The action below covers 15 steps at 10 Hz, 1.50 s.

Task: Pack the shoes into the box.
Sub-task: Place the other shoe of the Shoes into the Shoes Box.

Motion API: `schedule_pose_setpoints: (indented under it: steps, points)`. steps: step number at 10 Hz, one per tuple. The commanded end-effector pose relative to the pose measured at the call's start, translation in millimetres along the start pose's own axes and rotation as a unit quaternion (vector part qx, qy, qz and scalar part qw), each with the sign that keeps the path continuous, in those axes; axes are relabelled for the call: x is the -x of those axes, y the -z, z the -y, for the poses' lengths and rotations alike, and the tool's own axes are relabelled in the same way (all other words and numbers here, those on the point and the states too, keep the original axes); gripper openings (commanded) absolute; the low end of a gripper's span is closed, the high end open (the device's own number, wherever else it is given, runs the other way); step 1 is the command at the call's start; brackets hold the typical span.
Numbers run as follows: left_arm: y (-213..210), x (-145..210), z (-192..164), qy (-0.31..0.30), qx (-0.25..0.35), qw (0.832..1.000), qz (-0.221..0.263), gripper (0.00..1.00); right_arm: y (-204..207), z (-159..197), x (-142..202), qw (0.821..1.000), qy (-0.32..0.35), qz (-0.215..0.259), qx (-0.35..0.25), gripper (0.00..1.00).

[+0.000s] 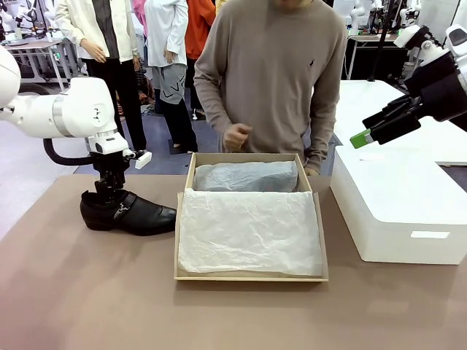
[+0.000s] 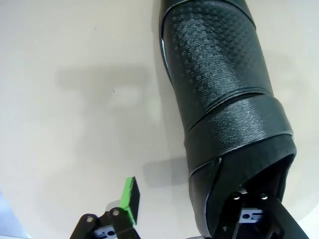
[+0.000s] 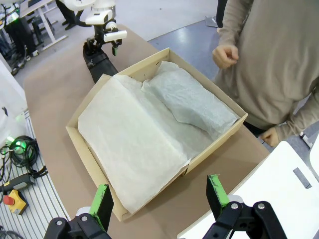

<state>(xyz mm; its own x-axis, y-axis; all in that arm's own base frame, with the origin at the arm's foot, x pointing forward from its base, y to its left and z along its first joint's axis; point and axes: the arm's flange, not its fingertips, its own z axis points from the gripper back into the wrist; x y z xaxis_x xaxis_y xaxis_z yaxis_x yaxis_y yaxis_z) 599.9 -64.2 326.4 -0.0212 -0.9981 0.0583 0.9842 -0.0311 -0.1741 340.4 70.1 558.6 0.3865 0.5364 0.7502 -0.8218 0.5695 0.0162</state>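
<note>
One glossy black shoe (image 1: 131, 214) lies on its sole on the brown table, left of the box (image 1: 248, 276), toe pointing at it. My left gripper (image 1: 109, 191) reaches down onto its heel end. In the left wrist view the shoe (image 2: 224, 94) runs up the picture. One finger sits inside the heel opening and the green outer pad (image 2: 130, 199) stands apart from the leather, so the left gripper (image 2: 192, 211) is open around the side wall. The tan box (image 3: 219, 144) holds white tissue and a tissue-wrapped bundle (image 1: 244, 176) at its far end. My right gripper (image 1: 363, 137) hangs open and empty, high at the right.
A large white box (image 1: 398, 211) stands right of the tan one, under my right arm. A person stands at the far side, one fist (image 1: 236, 136) above the box's back edge, the other hand (image 1: 312, 171) at its far right corner. Bare table lies in front.
</note>
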Motion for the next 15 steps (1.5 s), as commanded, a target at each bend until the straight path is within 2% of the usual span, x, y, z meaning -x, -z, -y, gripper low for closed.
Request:
schedule_pose_setpoints:
  steps: [1,2,3,10,15]
  points:
    - [-4.3,2.6,2.1,0.011,0.003,1.000,0.008,0.22,0.4,1.1,0.1,1.000,0.001,0.002,0.000,1.00]
    - [-4.1,2.5,3.4,0.012,0.004,1.000,0.006,0.03,0.4,1.1,0.1,1.000,0.001,0.002,0.000,1.00]
    - [-4.0,2.6,3.9,0.009,0.004,1.000,0.005,0.00,0.4,1.1,0.1,1.000,0.001,0.002,0.000,1.00]
    - [-14.9,1.3,20.3,0.003,-0.022,1.000,-0.018,0.00,0.4,1.1,0.1,1.000,0.001,0.002,0.000,1.00]
    - [-83.8,27.1,39.6,-0.031,-0.068,0.997,-0.016,0.00,0.4,1.1,0.1,1.000,0.001,0.002,0.000,1.00]
